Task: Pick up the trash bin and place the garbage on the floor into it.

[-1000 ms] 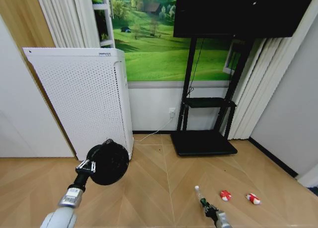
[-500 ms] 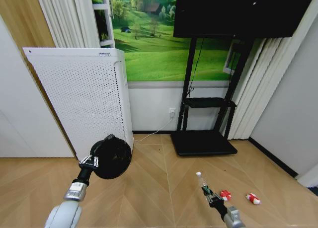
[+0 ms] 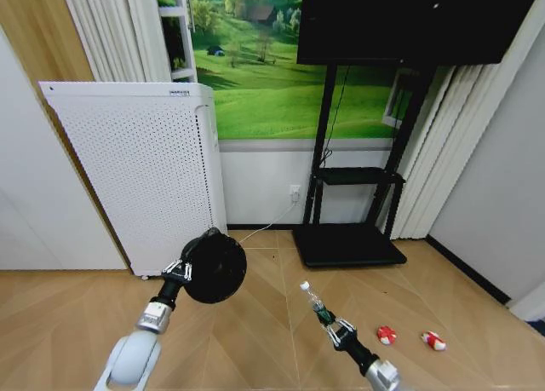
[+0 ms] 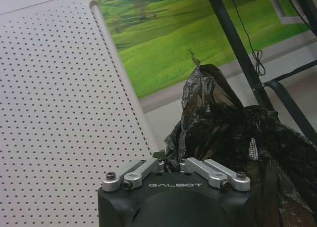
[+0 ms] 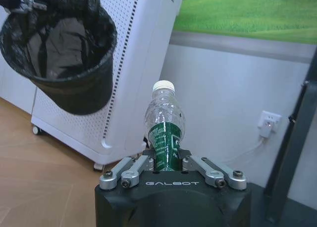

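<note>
Bin (image 3: pixel 215 267): lifted by left gripper (image 3: pixel 179 270), jaws pinching its rim
Bottle (image 3: pixel 313 301): upright in right gripper (image 3: pixel 334 324), jaws pinching it
Wrappers (image 3: pixel 387 335): on floor (image 3: pixel 255 340)

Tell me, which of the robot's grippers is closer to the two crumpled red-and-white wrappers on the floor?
Right. The right gripper, shut on the clear plastic bottle, hangs just beside the two crumpled red-and-white wrappers. The left gripper, holding the black mesh trash bin, is farther off, near the white air purifier.

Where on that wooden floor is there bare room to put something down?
Bare parquet floor spreads before the white air purifier, and between the TV stand base and the two red wrappers. The wrappers' patch is cluttered.
</note>
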Available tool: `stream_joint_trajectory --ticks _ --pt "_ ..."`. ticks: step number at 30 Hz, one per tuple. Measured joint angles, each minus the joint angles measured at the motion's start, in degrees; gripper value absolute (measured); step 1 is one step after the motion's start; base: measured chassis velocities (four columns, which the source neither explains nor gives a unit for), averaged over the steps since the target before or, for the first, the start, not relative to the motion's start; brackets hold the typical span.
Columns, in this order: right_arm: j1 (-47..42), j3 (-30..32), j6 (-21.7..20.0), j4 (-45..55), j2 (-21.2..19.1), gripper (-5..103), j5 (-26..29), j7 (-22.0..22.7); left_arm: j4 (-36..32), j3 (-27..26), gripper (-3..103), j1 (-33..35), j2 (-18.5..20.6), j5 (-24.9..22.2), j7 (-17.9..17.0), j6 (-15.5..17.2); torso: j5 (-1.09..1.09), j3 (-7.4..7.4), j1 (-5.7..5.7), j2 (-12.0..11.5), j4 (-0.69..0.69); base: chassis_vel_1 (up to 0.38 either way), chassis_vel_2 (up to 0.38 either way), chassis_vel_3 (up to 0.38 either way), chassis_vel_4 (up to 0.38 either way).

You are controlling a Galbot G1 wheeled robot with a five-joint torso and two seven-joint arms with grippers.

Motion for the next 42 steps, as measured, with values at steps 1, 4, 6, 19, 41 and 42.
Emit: stream_joint_trajectory --ticks 1,4,6,19,41,42 --pt "0.0 0.0 0.0 0.0 0.0 20 0.0 0.0 0.0 0.0 7 0.0 0.0 0.0 0.0 0.0 0.0 0.0 0.0 0.0 0.0 0.0 0.0 0.0 0.0" --pt "3.91 -3.25 0.52 -1.26 -0.06 20 0.89 0.01 1.3 1.61 7 -1.89 -0.02 0.27 0.0 0.01 0.0 0.0 0.0 0.0 0.0 0.0 0.0 0.0 0.0" --pt "5.48 -4.64 0.54 -1.77 -0.05 20 1.22 0.0 1.84 2.22 7 -2.6 -0.19 0.46 -0.01 0.05 0.01 0.0 0.0 0.0 0.0 0.0 0.0 0.0 0.0" --pt "15.16 -11.16 0.33 -3.44 0.39 20 5.41 0.21 8.65 7.42 7 -8.14 -4.22 2.19 -0.19 -0.13 0.0 0.01 0.0 0.01 0.0 0.0 0.0 0.0 0.0" --pt "18.6 -15.48 0.33 -0.94 3.54 20 6.18 0.19 14.75 14.41 7 -12.94 -8.36 3.1 -0.92 -0.04 0.0 0.0 0.0 0.01 0.0 0.0 0.0 0.0 0.0" --pt "18.51 -15.77 0.33 -0.79 3.8 20 6.08 0.19 15.26 14.75 7 -13.24 -8.81 3.35 -0.98 -0.05 0.0 0.0 0.0 0.01 0.0 0.0 0.0 0.0 0.0"
